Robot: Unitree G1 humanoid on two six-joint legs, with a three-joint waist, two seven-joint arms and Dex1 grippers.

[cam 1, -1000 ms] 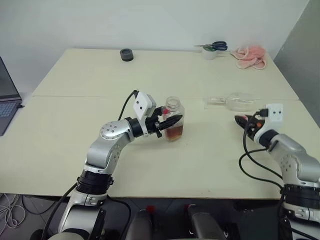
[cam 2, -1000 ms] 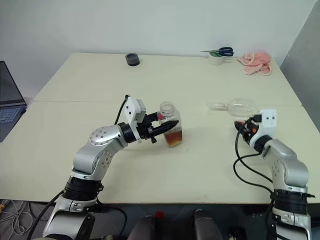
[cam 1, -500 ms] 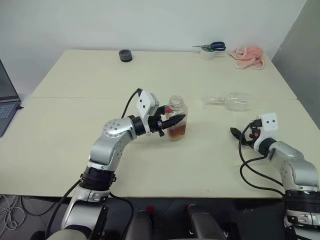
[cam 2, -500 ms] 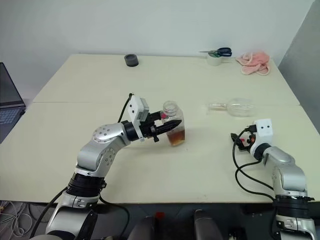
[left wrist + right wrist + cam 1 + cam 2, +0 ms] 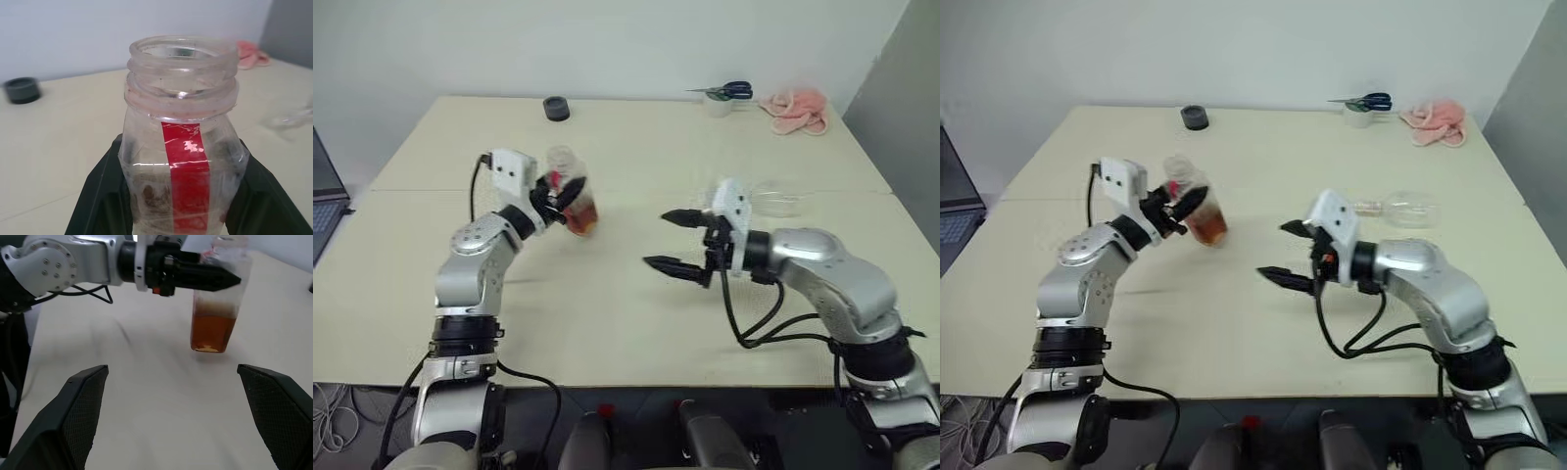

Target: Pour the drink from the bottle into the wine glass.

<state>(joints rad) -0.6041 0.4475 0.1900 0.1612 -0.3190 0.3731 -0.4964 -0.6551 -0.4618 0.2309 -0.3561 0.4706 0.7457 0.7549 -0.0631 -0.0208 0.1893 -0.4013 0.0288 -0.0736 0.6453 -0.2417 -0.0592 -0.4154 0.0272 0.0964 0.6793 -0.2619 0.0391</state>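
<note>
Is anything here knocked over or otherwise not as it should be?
Yes: the wine glass lies on its side on the table, behind the right gripper, so nothing could be poured into it as it is. The bottle, held in the left gripper, has no cap on; no spill shows.

Scissors (image 5: 729,91), pink cloth (image 5: 798,108), laptop (image 5: 321,186).
</note>
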